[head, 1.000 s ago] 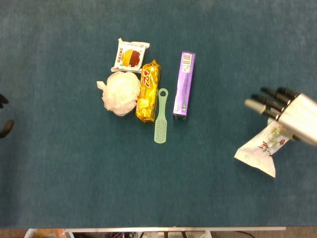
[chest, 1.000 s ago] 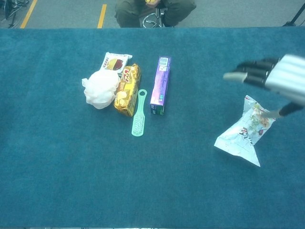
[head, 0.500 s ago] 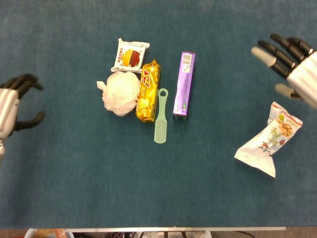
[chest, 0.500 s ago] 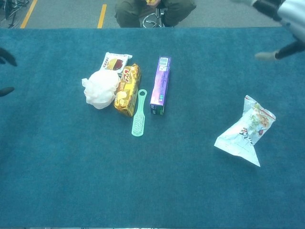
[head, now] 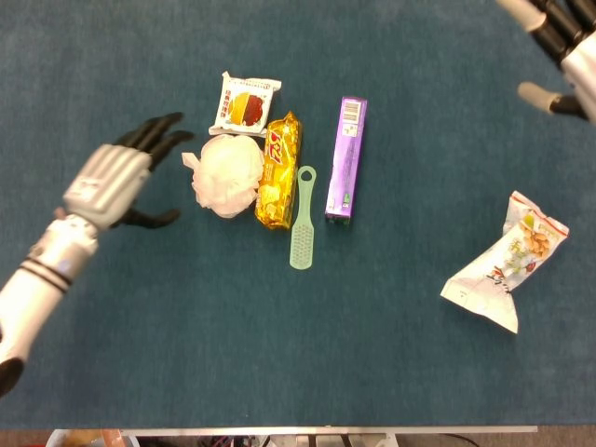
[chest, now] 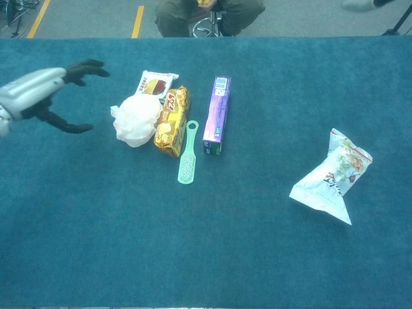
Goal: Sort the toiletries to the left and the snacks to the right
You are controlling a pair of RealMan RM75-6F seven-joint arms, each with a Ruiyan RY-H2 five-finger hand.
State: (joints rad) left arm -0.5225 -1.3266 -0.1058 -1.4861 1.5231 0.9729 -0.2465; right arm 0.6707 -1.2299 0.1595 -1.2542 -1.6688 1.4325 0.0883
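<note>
Left hand: the left hand (head: 116,182) hovers over the desk (head: 279,354) just left of the bath pouf (head: 226,174), fingers spread apart and thumb out, holding nothing.
Right hand: the right hand (head: 563,47) sits at the top right corner of the head view, fingers apart, nothing in it; well away from every item.
Toiletries: the white bath pouf, the green brush (head: 302,219) and the purple toothpaste box (head: 345,159) lie in the middle cluster, the brush between the gold pack and the box.
Snacks: the small white snack packet (head: 245,103) lies just above the pouf; the gold biscuit pack (head: 279,170) touches the pouf's right side; the white snack bag (head: 503,265) lies alone at the right, well apart from the cluster.
Containers: packets and box all closed; contents hidden.
Chest view only: the floor beyond the desk's far edge, with a seated person's legs (chest: 209,14) and a yellow floor line (chest: 138,20); of the right hand it shows only a fingertip at the top edge.
Head view only: the left forearm (head: 37,289) reaching in from the lower left.
</note>
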